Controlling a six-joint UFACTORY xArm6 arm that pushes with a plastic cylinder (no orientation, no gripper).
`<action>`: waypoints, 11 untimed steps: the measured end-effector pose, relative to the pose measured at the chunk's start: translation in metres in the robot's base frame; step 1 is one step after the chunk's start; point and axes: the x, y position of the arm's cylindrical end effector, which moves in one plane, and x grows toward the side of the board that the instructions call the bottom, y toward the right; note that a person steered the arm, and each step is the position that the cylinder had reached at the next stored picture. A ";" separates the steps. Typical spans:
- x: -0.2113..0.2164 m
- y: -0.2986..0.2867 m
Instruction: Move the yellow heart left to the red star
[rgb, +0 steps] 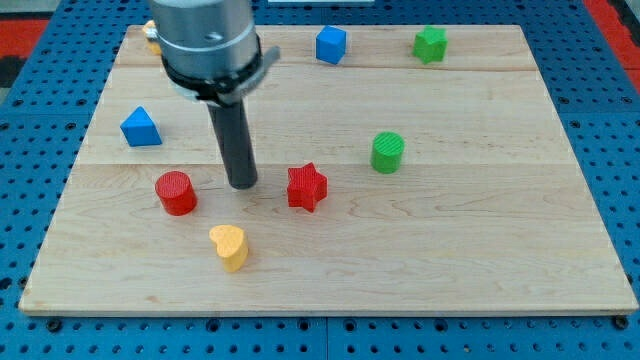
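- my tip (242, 185) between red cylinder (176, 192) and red star (307, 187), touching neither
- yellow heart (229, 246) just below, toward view's bottom

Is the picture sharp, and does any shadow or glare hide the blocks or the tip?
Camera view: sharp and evenly lit, no strong glare on the wooden board; my tip casts only a soft shadow, between the red cylinder and the red star; the yellow heart is clear; a yellow block at the view's top left is mostly hidden behind the arm.
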 end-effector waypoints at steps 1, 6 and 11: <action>0.025 -0.041; 0.091 -0.044; -0.033 0.003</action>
